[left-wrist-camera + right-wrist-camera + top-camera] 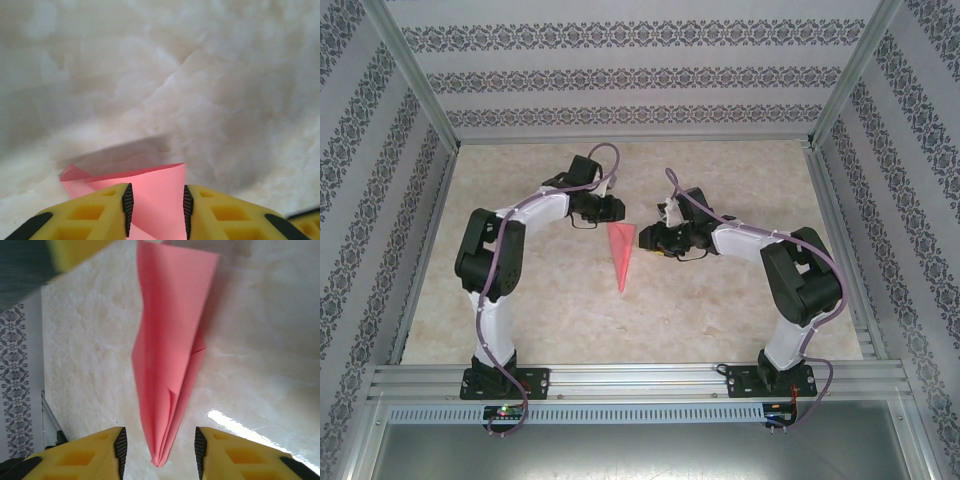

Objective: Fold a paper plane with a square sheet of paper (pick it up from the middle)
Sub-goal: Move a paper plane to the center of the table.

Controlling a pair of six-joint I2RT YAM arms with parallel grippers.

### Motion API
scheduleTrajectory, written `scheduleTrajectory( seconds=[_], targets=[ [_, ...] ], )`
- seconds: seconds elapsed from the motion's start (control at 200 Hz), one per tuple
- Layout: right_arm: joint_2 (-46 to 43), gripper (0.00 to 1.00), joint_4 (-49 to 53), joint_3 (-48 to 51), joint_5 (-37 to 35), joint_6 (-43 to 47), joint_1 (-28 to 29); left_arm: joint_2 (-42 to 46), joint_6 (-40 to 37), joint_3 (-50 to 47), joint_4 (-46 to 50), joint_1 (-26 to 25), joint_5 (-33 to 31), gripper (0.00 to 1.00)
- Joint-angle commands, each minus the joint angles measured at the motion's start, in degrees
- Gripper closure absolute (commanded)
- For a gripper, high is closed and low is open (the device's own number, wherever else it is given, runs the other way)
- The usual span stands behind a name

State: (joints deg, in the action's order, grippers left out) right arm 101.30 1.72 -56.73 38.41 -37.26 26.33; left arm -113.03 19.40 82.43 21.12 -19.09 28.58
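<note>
Paper plane (622,255) lying flat on table (720,320) between both arms. Left gripper (156,210) parted, above the wide tail; right gripper (160,450) parted close by, holding nothing. Likely risk: snagging a wing edge on a pad when pulling away, dragging or unfolding the plane.

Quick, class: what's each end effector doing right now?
Left end effector: open, above the plane tail.
Right end effector: open, beside the plane.
</note>
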Motion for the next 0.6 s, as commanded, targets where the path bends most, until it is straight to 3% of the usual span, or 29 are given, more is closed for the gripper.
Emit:
scheduleTrajectory(
  seconds=[0.0, 0.24, 0.595],
  targets=[
    [-1.89, 0.55, 0.96, -0.62, -0.18, 2.43, -0.7, 4.61, 0.81, 1.24, 4.34, -0.72, -2.04, 0.62],
    [-3.23, 0.46, 1.7, -0.93, 0.08, 3.92, -2.08, 11.58, 5.37, -3.49, 12.7, -7.05, -19.35, 0.58],
    [-5.9, 0.42, 4.17, 0.71, -1.15, 6.3, -4.93, 13.7, 13.97, -12.11, 10.87, -17.54, -28.1, 0.57]
  ],
)
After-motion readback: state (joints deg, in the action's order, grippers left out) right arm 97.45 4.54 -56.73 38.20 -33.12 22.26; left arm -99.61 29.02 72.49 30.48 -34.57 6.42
